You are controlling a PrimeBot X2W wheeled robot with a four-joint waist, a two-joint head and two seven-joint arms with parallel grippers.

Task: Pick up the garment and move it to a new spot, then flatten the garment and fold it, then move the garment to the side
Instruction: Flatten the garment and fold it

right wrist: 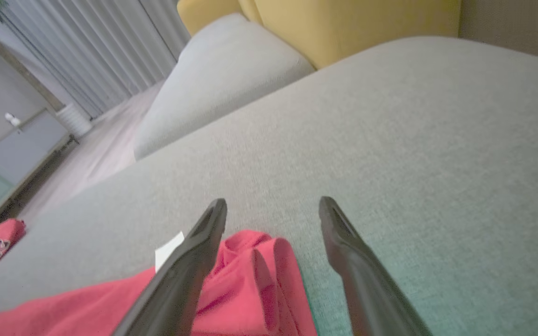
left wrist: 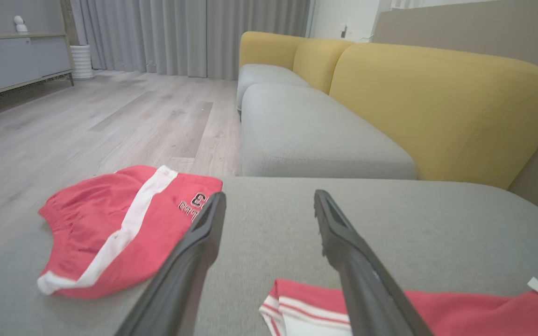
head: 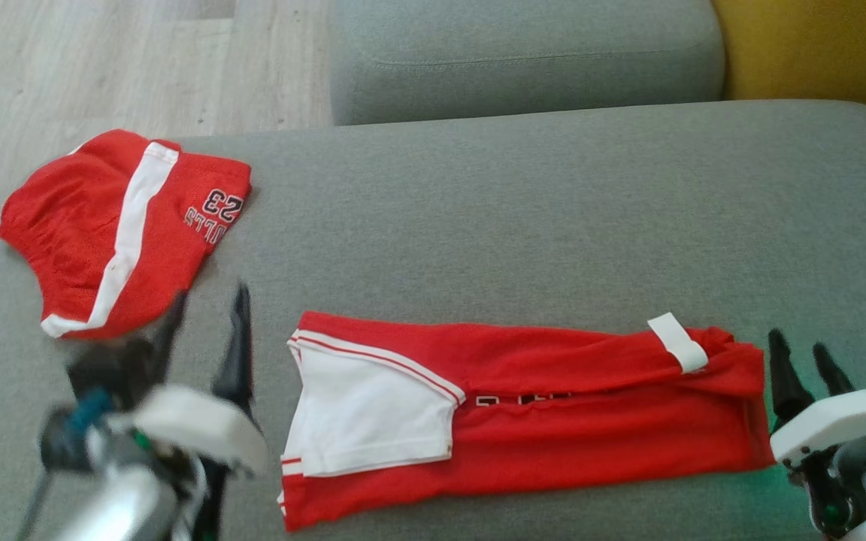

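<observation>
Print on garment [head: 591, 421] half hidden by fold; L gripper [head: 210, 294] blurred

**A:** Here's a number! The red shorts [head: 113, 233], at the far left corner of the sofa seat [head: 553, 210], carry a "23" [head: 224, 201] in dark digits with a white outline. It's upside down in the head view.

**B:** And there's a row of lettering [head: 206, 224] just beside it, in the same print. I read "ULLS", but its start isn't clear.

**A:** In the left wrist view I can only read the "3".

**B:** Now the folded red garment [head: 553, 436], near the front edge. Dark letter tops [head: 523, 399] peek from a fold, cut off and unreadable.
</observation>
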